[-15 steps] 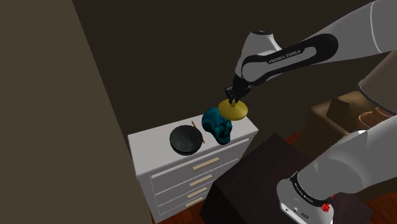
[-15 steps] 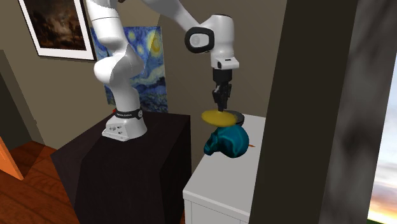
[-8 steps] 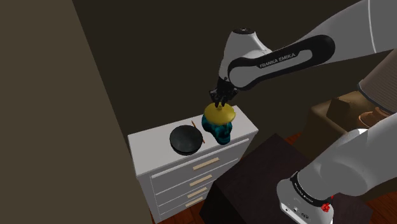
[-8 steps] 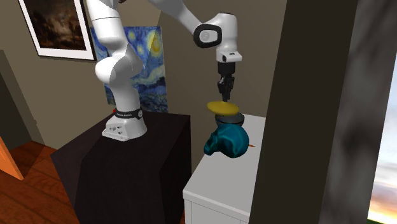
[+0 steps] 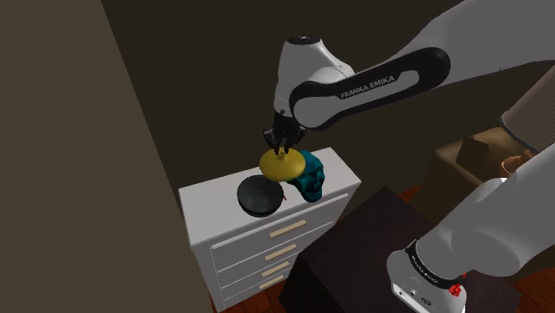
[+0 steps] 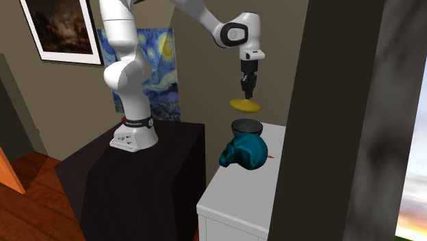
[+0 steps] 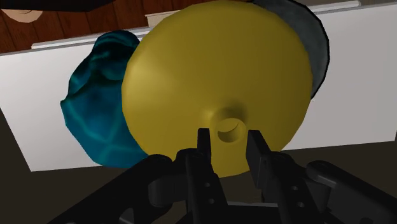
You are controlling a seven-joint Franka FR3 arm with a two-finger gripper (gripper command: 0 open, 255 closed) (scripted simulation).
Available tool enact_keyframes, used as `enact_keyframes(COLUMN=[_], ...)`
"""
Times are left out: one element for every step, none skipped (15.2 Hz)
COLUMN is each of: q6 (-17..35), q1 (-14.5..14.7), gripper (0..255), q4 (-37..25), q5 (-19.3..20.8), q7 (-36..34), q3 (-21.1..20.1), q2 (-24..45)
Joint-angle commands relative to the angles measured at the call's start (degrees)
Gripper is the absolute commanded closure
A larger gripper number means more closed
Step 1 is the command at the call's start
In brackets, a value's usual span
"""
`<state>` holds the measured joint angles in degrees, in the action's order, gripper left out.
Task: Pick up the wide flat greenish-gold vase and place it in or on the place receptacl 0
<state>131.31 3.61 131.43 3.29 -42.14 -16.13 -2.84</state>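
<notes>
Your all-black two-finger gripper (image 7: 230, 135) pinches the short neck of the wide, flat greenish-gold vase (image 7: 216, 76). The vase hangs just beneath the fingers, in the air over the round black dish (image 5: 260, 195) and the teal faceted figure (image 5: 310, 175) on the white drawer chest (image 5: 209, 197).

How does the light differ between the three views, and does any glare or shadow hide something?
Shoulder view: dim, dark walls, yet the yellow vase and white dresser stand out; the black bowl shows little detail. Second exterior view: brighter, with a lit sky at its right edge. Wrist view: the vase is evenly shaded, no glare; the black gripper merges with the dark below it.
</notes>
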Motion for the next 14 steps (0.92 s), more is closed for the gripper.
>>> enact_keyframes(q6=[-1.1, -1.7, -2.3, -2.9, -2.2, -1.5, -0.7, 0.0, 0.7, 1.4, 2.1, 2.8, 3.5, 4.2], q1=[1.2, 1.8, 2.4, 3.0, 3.1, 3.1, 3.1, 3.1, 3.2, 3.2, 3.2, 3.2, 3.3, 3.3], gripper=[255, 255, 255, 255, 255, 255, 255, 255, 255, 255, 255, 255, 255, 255], q4=[-2.9, -4.5, -6.0, -7.6, -7.2, -6.9, -6.6, -6.3, -6.0, -5.7, -5.4, -5.1, -4.9, -4.7], q5=[0.8, 1.3, 1.8, 2.3, 2.5, 2.7, 3.0, 3.2, 3.5, 3.8, 4.1, 4.4, 4.7, 5.0], q7=[-3.2, -4.7, -6.2, -7.6, -7.8, -8.0, -8.2, -8.4, -8.6, -8.9, -9.1, -9.3, -9.6, -9.8], q3=[-1.4, -2.1, -2.7, -3.2, -3.2, -3.2, -3.1, -3.1, -3.1, -3.1, -3.0, -3.0, -2.9, -2.9], q2=[2.1, 3.2, 4.3, 5.4, 5.8, 6.2, 6.6, 7.1, 7.5, 8.0, 8.5, 9.0, 9.5, 10.0])
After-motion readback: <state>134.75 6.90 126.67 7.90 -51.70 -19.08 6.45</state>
